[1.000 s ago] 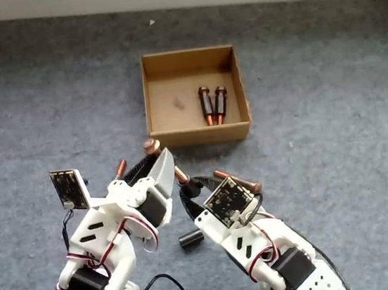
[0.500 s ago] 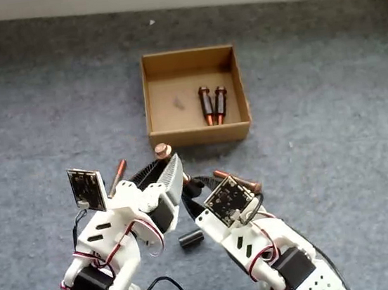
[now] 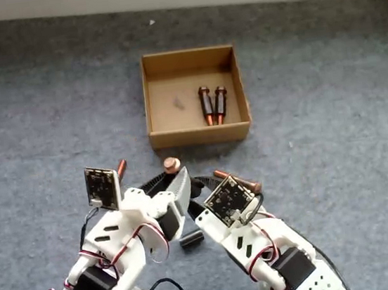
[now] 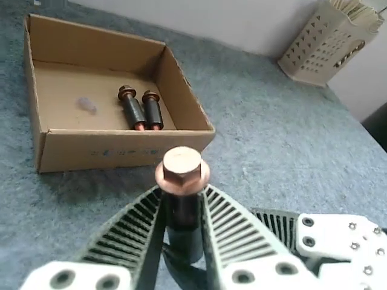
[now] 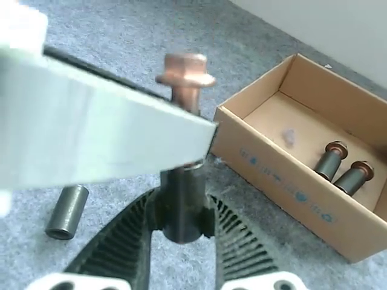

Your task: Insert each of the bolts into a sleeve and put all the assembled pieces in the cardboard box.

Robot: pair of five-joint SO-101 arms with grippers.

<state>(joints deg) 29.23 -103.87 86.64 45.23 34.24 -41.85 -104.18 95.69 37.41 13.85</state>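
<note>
My left gripper (image 4: 181, 196) is shut on a copper bolt (image 4: 182, 169), held head up; in the high view the bolt (image 3: 172, 165) sits just in front of the cardboard box (image 3: 160, 139). Right beside it, my right gripper (image 5: 180, 211) is shut on a dark sleeve (image 5: 180, 202), and the bolt's shank (image 5: 184, 75) stands in line above that sleeve, meeting its top. The left gripper's white finger (image 5: 91, 145) crosses in front. Two assembled pieces (image 3: 213, 105) lie in the box.
A loose sleeve (image 3: 191, 239) lies on the grey carpet between the two arms. One loose bolt (image 3: 237, 180) lies right of the grippers and another (image 3: 121, 168) to their left. A perforated white holder (image 4: 326, 36) stands far off by the wall.
My left arm has swung right and back from the box, carrying the bolt over to the sleeve in my right gripper. The right arm has kept still.
</note>
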